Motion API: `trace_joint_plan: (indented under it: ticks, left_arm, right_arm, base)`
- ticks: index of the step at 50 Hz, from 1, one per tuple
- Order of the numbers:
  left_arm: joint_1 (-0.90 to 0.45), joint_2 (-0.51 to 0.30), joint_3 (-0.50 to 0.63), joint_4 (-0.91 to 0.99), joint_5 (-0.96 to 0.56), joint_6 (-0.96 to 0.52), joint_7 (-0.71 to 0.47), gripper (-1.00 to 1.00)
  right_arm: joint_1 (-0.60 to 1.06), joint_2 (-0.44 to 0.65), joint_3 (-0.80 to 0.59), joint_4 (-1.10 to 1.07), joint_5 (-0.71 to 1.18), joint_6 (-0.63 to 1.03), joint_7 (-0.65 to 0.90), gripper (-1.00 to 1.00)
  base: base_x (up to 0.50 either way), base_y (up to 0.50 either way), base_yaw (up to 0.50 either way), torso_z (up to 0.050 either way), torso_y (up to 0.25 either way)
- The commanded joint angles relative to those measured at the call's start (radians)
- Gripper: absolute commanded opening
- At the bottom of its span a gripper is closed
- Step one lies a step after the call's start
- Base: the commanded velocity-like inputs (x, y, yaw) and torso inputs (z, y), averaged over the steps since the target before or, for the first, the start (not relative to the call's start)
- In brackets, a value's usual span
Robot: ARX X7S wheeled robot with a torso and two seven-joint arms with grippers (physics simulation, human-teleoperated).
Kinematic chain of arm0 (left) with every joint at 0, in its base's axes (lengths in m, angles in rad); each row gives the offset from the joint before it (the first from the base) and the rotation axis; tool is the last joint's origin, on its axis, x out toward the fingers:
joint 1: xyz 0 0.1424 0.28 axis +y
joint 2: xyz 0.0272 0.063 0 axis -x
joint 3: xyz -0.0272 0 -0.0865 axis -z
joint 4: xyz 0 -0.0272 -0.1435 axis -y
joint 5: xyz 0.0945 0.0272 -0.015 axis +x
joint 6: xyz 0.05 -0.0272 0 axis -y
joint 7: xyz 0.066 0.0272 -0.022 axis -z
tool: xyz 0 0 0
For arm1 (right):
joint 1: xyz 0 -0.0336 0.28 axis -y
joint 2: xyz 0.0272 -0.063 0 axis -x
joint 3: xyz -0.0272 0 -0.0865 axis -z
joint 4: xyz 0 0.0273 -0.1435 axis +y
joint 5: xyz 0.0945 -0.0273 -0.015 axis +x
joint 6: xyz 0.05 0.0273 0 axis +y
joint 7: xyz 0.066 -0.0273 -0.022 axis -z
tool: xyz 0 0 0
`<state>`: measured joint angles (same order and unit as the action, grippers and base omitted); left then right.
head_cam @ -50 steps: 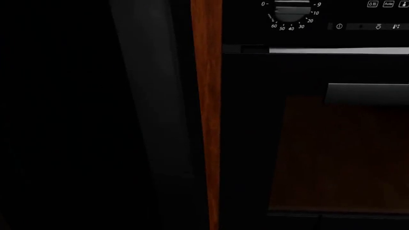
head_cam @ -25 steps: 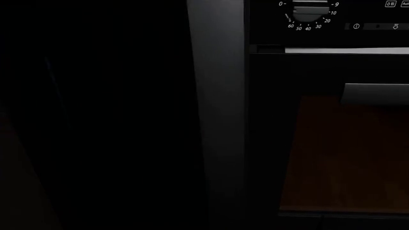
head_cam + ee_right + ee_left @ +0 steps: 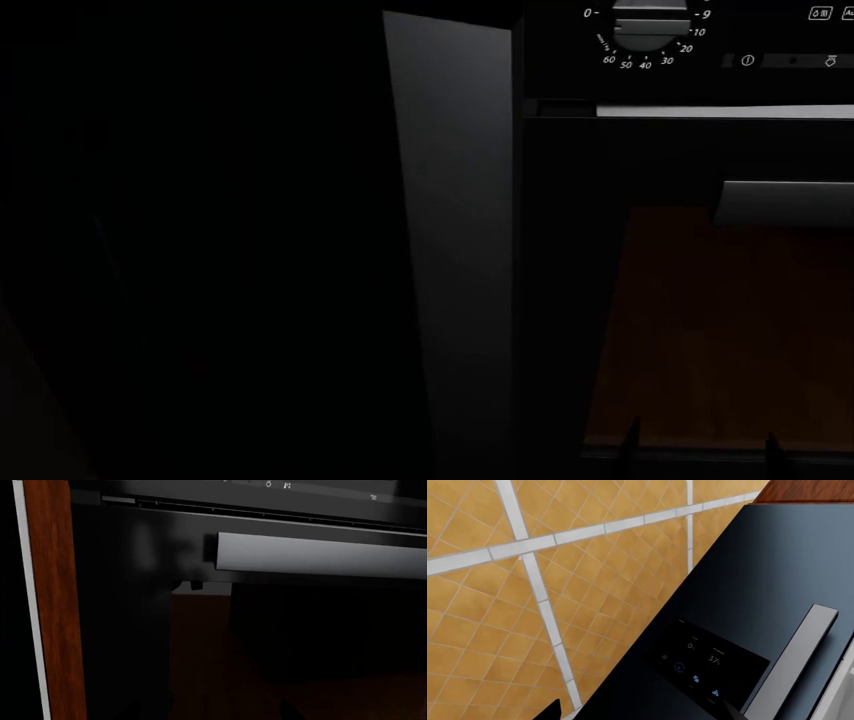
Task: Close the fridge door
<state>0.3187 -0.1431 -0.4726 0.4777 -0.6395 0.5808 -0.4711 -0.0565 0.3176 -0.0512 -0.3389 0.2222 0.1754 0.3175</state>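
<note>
One glossy-black flat fridge door [image 3: 774, 570] fills right part of left wrist view, small display reading "0" and "37" on it, grey bar handle [image 3: 794, 665] beside. Head view: black oven dial [image 3: 650, 22] numbered 0, 9, 10–60. Left, right end effector state: cannot tell.

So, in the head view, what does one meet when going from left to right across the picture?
A dark black area, too dim to read → the fridge door, seen as a tall grey slab → the oven door with its tinted window, its silver bar handle at the right edge.
</note>
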Motion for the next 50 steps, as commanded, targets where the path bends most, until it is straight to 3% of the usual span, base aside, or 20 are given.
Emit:
trace_joint_plan:
  ticks: [1, 20, 37, 42, 50]
  left_arm:
    - [0.028, -0.006, -0.01, 0.015, -0.022, 0.015, 0.001, 1.0]
    - [0.037, -0.019, -0.017, 0.01, -0.032, 0.014, -0.011, 1.0]
    - [0.095, 0.016, -0.091, 0.01, -0.067, 0.083, -0.028, 1.0]
    - [0.161, 0.036, -0.158, -0.017, -0.173, 0.158, -0.001, 1.0]
    - [0.171, 0.028, -0.163, -0.029, -0.189, 0.164, 0.002, 1.0]
  right_arm:
    - [0.154, 0.03, -0.068, 0.0, 0.069, 0.18, -0.076, 1.0]
    - [0.443, 0.007, -0.184, 0.119, 0.138, 0.374, -0.186, 1.0]
    - [0.515, -0.024, -0.311, 0.157, 0.101, 0.4, -0.224, 1.0]
    - [0.518, -0.039, -0.356, 0.183, 0.09, 0.387, -0.245, 1.0]
    - [0.544, -0.065, -0.406, 0.228, 0.075, 0.373, -0.266, 1.0]
  base:
    - [0.0, 0.0, 0.0, 0.0, 0.0]
    - [0.0, 0.0, 0.0, 0.0, 0.0]
    - [0.0, 0.0, 0.0, 0.0, 0.0]
    - [0.0, 0.0, 0.0, 0.0, 0.0]
    - [0.0, 0.0, 0.0, 0.0, 0.0]
